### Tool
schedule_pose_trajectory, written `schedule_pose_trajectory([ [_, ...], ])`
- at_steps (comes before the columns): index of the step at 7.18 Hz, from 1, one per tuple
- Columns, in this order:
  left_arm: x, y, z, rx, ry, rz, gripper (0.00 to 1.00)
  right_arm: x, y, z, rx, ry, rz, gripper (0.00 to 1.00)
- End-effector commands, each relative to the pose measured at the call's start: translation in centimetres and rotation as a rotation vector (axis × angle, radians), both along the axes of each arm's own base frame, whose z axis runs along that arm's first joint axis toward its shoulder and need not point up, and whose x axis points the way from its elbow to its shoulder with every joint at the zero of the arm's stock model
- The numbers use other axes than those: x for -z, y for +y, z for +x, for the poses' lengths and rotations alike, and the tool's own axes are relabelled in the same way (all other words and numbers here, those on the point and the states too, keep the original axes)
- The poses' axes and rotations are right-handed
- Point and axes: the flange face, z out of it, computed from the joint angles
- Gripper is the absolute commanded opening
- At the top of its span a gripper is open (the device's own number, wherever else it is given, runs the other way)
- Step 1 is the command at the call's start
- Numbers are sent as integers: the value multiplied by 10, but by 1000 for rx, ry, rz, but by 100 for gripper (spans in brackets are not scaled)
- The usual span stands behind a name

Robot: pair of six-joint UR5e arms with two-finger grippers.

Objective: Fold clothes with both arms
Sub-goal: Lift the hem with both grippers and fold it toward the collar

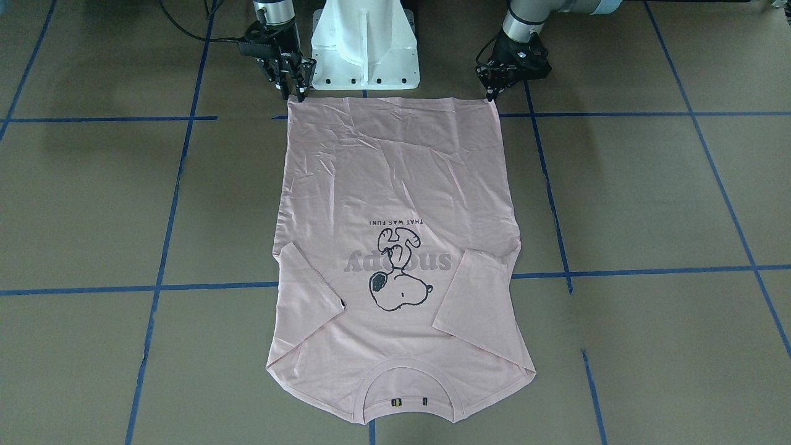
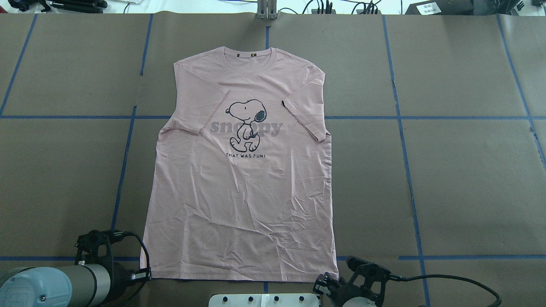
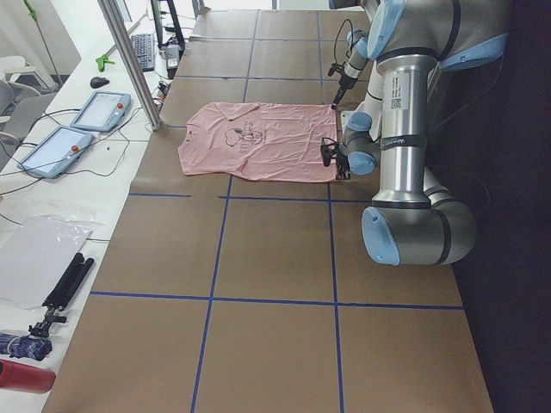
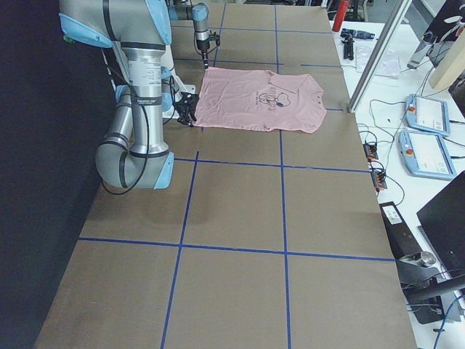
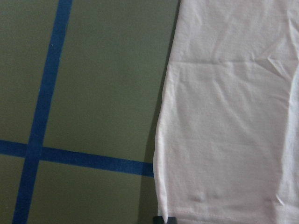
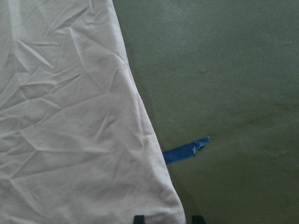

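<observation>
2 hem corners suit pinching this limp, light T-shirt [image 1: 395,173]: my right pincer [image 1: 295,94] gapes astride one; my left pincer [image 1: 492,93] is shut on the other.

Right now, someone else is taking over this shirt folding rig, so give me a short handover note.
Left gripper: at the hem corner on its side; shut, pinching it.
Right gripper: open, fingertips straddling the other hem corner.
T-shirt: flat, print up, collar far from the robot.
Done: both sleeves folded inward onto the body.
Left: grasp the second hem corner, then probably fold hem toward collar.
</observation>
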Motion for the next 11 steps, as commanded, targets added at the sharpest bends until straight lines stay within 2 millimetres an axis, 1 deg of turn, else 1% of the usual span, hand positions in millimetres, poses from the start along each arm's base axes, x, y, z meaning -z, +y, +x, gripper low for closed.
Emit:
schedule_pose_trajectory([
  [1,0,0,0,-1,0,-1,0,1,0,0,-9,-4,-4,30],
  [2,1,2,0,-4,1,-1,0,3,0,0,-27,-16,-23,0],
  [4,1,2,1,-5,3,-1,0,3,-3,2,-32,-18,-20,0],
  [5,4,2,1,-5,9,0,0,6,-10,6,-43,-13,-11,0],
  [6,27,3,-10,-12,54,3,0,22,-19,24,-47,-1,-13,0],
  [7,70,4,-37,-30,108,-1,0,65,-23,69,-21,-11,-26,0],
  [8,125,14,-78,-95,118,-47,0,101,-21,123,32,11,-45,0],
  [9,181,27,-133,-166,134,-93,0,138,-22,175,71,-9,-89,0],
  [10,226,26,-170,-197,222,-117,0,174,-31,203,91,-40,-110,0],
  [11,242,11,-181,-174,278,-110,0,190,-41,208,102,-26,-99,0],
])
